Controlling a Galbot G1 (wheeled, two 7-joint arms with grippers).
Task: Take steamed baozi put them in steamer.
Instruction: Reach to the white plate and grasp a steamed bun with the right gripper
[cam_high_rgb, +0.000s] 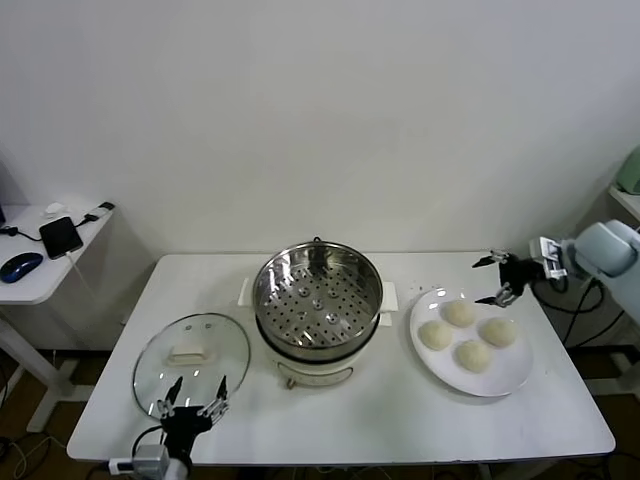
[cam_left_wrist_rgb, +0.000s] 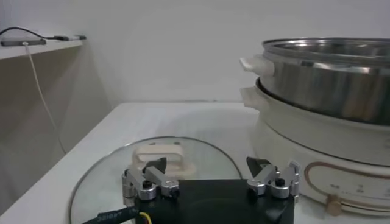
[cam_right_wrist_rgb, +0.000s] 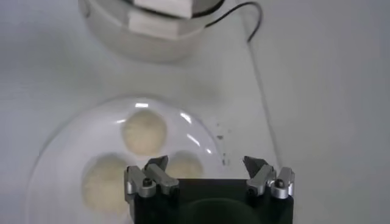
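Four steamed baozi (cam_high_rgb: 467, 335) lie together on a white plate (cam_high_rgb: 510, 378) at the right side of the white table (cam_high_rgb: 340, 425). The steamer (cam_high_rgb: 318, 290) stands at the table's middle, just left of the plate, its holed steel tray bare and its white base facing the near edge. The pot is uncovered. Its glass lid (cam_high_rgb: 191, 351) lies flat on the table to the steamer's left, with its pale handle up.

The right gripper (cam_high_rgb: 497, 279) hangs above the far rim of the plate, just beyond the farthest bun, with its jaws wide open and holding nothing. Between it and the buns nothing stands in the way; the steamer's white side handle sits close to the plate's left rim.

The left gripper (cam_high_rgb: 196, 398) rests low at the near edge of the table, over the near rim of the glass lid, jaws spread wide and empty.

A small side table (cam_high_rgb: 45, 262) at far left carries a phone (cam_high_rgb: 61, 236), a blue mouse (cam_high_rgb: 20, 266) and cables, well apart from the work.
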